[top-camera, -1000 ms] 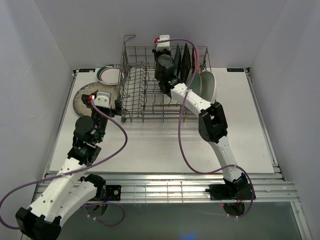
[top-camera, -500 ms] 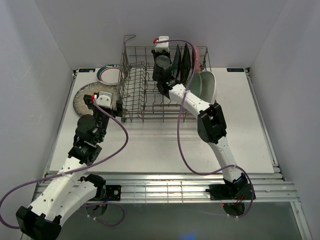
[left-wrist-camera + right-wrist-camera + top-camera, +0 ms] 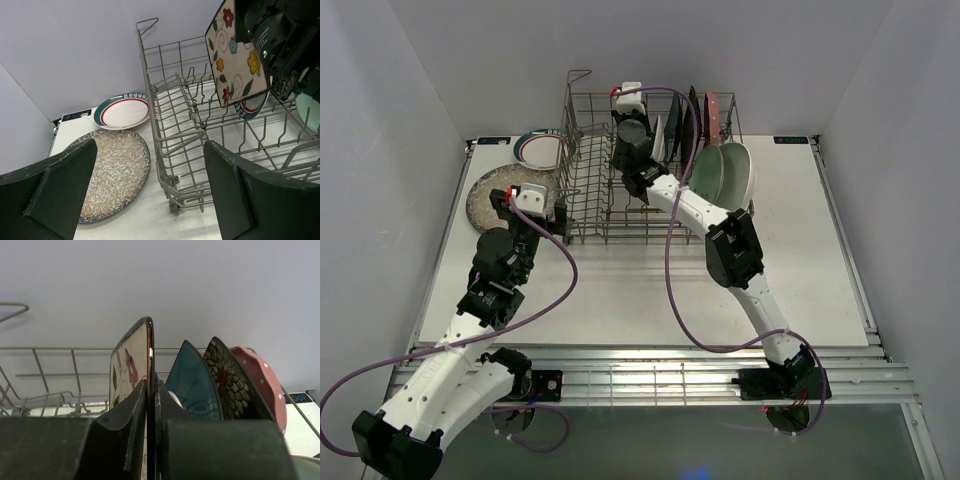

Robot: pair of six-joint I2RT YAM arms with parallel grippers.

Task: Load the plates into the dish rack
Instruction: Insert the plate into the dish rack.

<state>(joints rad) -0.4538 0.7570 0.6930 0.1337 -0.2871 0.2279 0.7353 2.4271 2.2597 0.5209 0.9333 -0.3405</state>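
- The flowered plate [image 3: 237, 50] hangs upright on edge over the rack [image 3: 150, 95], just left of the teal plate [image 3: 192, 385] already standing there.
- It looks like glazed ceramic: stiff, slick and likely to chip on wire. Grip it by the rim and lower it gently.
- Your right hand [image 3: 151, 390] is pinched narrow on that plate's edge.
- Your left hand [image 3: 150, 145] gapes wide and empty by the speckled plate [image 3: 112, 170], which lies flat on the counter [image 3: 620, 290].
- You cannot tell which tine slot lies beneath. Your own fingers block the wrist view, and the wrist covers it from above.

left tines of dish rack [image 3: 582, 182] free, upright plates [image 3: 192, 385] crowd right end
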